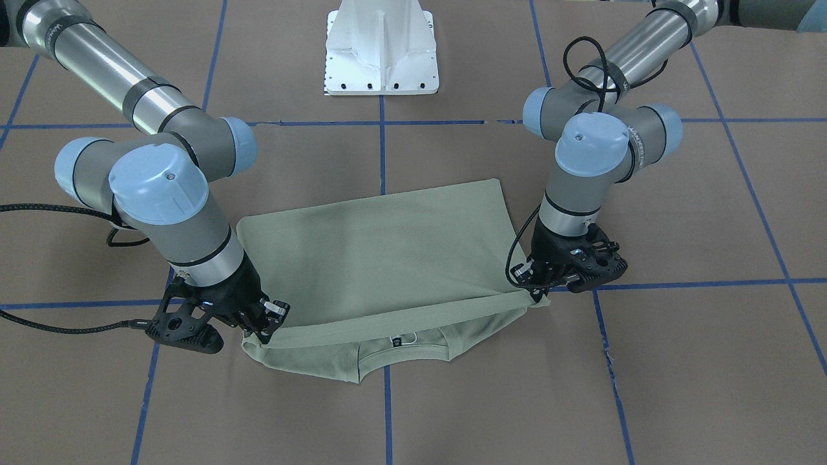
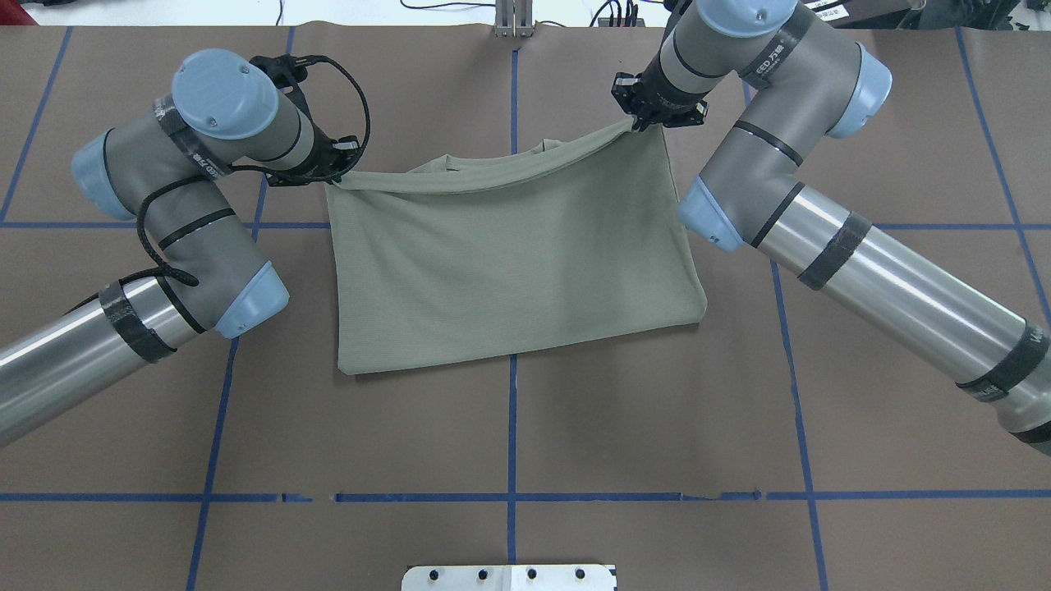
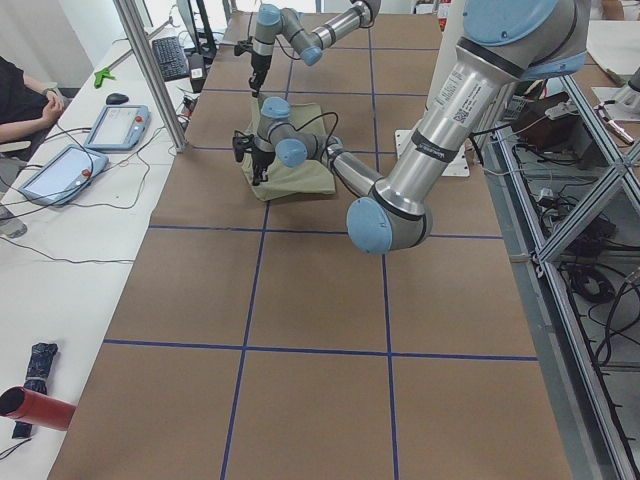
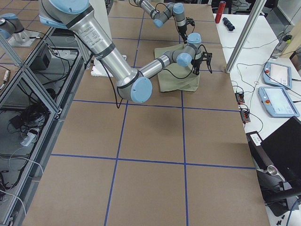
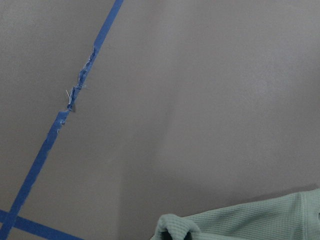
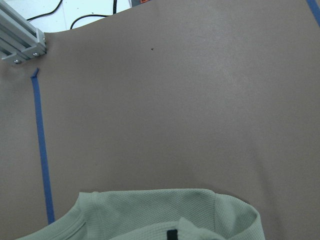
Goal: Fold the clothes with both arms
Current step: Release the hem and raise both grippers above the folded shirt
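The sage-green shirt lies in the middle of the table, its near half drawn over toward the collar. A small black neck label shows below the lifted edge. My left gripper is shut on one corner of that edge, seen on the right in the front-facing view. My right gripper is shut on the other corner. The edge hangs slightly slack between them, just above the cloth below. A bit of shirt shows in the left wrist view; the right wrist view catches the collar.
The white base pedestal stands at the robot's side of the brown table, which is crossed by blue tape lines. Beyond the far edge, a side bench holds tablets, a keyboard and cables, with a person's arm resting there.
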Robot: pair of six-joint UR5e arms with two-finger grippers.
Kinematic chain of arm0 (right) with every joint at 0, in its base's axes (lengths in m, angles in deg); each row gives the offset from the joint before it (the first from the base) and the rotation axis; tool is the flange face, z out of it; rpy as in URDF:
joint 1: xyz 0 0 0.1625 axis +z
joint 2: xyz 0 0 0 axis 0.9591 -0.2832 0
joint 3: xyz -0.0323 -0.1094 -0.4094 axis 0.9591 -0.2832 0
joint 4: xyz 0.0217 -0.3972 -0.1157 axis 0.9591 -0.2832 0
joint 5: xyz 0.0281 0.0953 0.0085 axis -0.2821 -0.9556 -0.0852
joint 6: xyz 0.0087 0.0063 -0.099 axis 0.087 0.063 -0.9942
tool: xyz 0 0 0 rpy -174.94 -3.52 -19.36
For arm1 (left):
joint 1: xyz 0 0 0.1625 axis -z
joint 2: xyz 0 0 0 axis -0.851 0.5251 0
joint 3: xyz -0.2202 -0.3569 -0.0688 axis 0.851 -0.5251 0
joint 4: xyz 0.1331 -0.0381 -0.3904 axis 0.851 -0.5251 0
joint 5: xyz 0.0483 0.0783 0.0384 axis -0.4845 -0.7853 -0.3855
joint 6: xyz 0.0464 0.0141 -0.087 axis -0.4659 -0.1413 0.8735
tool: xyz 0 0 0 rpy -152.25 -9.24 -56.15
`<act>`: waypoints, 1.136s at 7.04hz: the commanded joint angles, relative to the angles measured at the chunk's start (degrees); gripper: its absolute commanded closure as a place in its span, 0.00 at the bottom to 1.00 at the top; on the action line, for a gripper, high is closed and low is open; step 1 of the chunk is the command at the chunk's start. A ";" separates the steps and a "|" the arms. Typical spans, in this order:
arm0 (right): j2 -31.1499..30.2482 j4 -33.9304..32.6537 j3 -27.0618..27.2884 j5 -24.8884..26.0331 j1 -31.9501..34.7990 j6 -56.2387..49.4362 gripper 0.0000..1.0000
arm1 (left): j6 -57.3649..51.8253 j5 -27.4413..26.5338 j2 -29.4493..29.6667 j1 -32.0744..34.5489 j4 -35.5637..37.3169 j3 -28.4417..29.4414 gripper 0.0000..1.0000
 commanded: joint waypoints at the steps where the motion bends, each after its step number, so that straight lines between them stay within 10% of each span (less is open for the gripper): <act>1: 0.18 4.77 -2.59 -0.06 -0.02 0.57 0.82 | -0.44 -0.07 0.83 -0.08 -0.02 0.39 0.40; 2: 0.18 4.88 -2.95 -0.07 -0.11 0.40 0.01 | -0.44 -0.16 0.92 -0.25 -0.02 0.47 0.17; 3: 0.00 4.88 -3.13 -0.07 -0.02 0.57 0.00 | -0.44 -0.16 1.01 -0.17 0.06 0.21 0.01; 5: -0.09 4.97 -2.00 -0.85 0.07 1.00 0.00 | -0.53 -0.07 1.10 -0.08 0.41 -1.01 0.01; 8: -17.76 4.62 17.88 -1.30 -4.31 1.10 0.00 | -0.35 0.19 0.39 0.01 4.44 -8.03 0.01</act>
